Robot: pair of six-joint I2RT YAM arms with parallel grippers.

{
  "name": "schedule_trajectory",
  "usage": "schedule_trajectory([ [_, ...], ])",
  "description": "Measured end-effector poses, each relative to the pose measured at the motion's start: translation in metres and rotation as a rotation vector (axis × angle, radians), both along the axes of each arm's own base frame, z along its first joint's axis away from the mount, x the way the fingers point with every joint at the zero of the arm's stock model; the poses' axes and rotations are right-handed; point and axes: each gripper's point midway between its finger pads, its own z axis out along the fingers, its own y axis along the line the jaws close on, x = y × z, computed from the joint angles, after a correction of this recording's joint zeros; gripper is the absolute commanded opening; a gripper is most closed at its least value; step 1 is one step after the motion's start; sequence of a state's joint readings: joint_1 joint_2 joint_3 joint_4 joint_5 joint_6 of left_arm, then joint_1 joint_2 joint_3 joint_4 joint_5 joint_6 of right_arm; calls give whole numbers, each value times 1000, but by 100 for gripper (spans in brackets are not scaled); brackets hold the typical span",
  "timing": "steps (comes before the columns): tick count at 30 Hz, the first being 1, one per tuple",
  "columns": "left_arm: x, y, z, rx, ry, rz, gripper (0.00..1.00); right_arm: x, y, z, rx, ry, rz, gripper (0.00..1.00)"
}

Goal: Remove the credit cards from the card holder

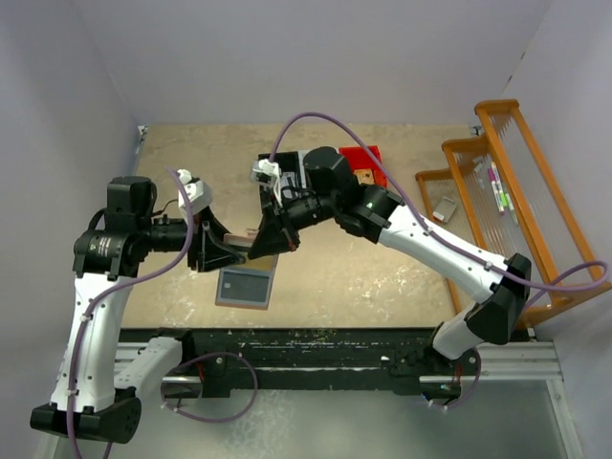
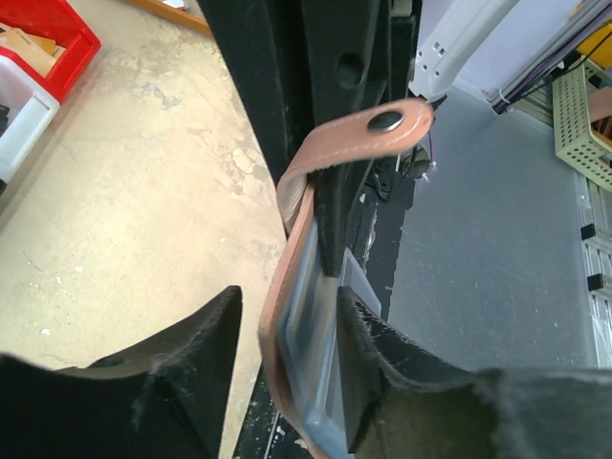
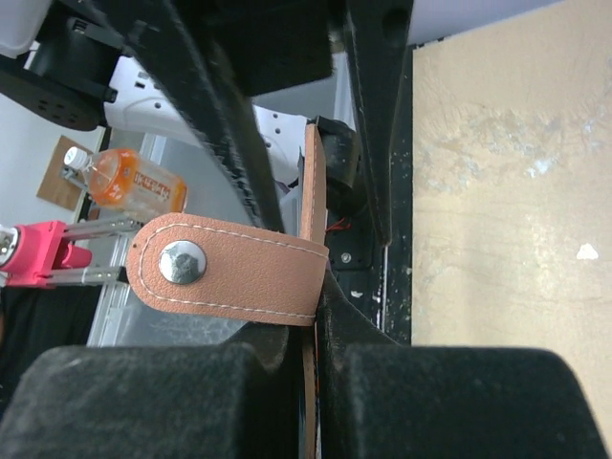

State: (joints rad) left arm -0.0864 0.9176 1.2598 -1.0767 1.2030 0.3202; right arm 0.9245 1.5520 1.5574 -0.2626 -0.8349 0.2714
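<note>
Lower frame, left wrist view: my left gripper (image 2: 287, 301) stands part-open astride the holder (image 2: 296, 229), not clamped. Further up, my right gripper (image 3: 311, 368) pinches the holder's top edge in mid-air. A grey card (image 2: 311, 349) appears seated inside. I judge none extracted yet.

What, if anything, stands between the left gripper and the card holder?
Nothing visible. The card holder sits between the open fingers of the left gripper, with a gap on its pink outer side. The right gripper pinches the holder's far end, clear of that gap.
</note>
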Motion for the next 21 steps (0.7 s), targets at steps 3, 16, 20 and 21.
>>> schedule_trajectory([
  [3, -2, -1, -1, -7, 5, -17, 23, -2, -1, 9, 19, -22, 19, 0],
  [16, 7, -9, 2, -108, 144, 21, 0, 26, -19, -7, 160, 102, -191, 57],
  [20, 9, -10, 19, -166, 135, 86, 0, 36, -40, -14, 322, 204, -361, 48],
  [21, 10, -10, 22, -178, 137, 95, 0, 36, -41, -11, 358, 228, -373, 45],
])
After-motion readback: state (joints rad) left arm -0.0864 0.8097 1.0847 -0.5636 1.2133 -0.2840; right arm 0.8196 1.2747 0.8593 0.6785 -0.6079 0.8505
